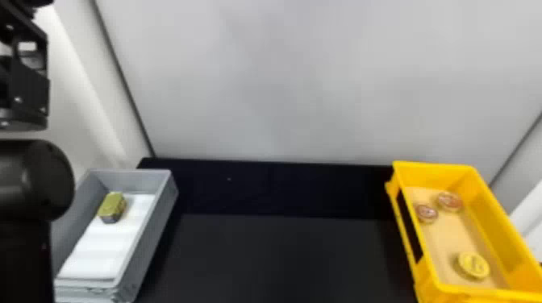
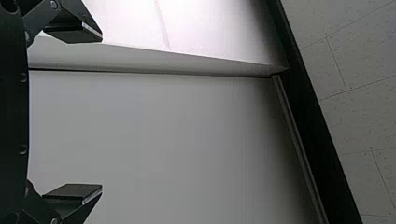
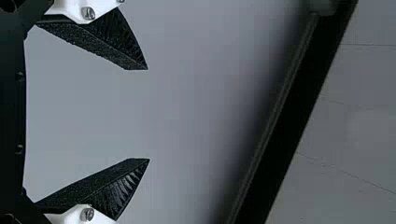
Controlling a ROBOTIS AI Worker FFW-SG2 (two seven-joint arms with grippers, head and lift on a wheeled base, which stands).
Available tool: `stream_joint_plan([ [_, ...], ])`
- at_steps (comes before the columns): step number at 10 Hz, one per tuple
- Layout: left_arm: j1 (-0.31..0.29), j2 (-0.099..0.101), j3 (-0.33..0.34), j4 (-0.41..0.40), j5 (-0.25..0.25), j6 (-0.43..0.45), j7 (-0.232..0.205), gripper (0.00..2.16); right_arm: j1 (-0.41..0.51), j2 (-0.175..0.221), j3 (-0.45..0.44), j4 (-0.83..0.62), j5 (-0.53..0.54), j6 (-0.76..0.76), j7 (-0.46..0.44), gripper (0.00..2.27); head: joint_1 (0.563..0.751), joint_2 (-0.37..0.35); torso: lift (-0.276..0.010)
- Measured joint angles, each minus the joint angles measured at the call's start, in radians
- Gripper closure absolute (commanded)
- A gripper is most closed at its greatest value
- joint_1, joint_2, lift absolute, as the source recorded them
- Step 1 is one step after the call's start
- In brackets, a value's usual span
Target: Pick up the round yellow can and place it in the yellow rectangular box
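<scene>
well, round yellow can (image 1: 474, 265) inside yellow rectangular box (image 1: 494, 226)

Table (image 1: 282, 258): bin (image 1: 151, 241) at left, holding a tin (image 1: 112, 207) on a liner (image 1: 107, 248), far half. Box (image 1: 494, 221) at right: can (image 1: 474, 265) in near part, two further cans (image 1: 449, 201) behind it.

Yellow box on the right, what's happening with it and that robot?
Nobody is holding anything right now. The round yellow can is already lying in the yellow box, near two reddish round tins. The robot's left gripper and right gripper both have their fingers apart with nothing between them. A small greenish-yellow item lies in the grey box on the left.
</scene>
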Motion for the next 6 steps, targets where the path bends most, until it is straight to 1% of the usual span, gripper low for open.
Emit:
stream_joint_plan([
  [2, 0.002, 0.001, 0.001, 0.000, 0.001, -0.002, 0.000, 0.14, -0.011, -0.005, 0.011, 0.001, 0.005, -0.046, -0.020, 0.09, 0.663, 0.054, -0.007],
  [6, 0.001, 0.003, -0.002, 0.000, -0.001, -0.002, 0.001, 0.14, -0.027, 0.001, 0.011, -0.003, -0.008, -0.047, -0.039, 0.09, 0.663, 0.054, -0.007],
])
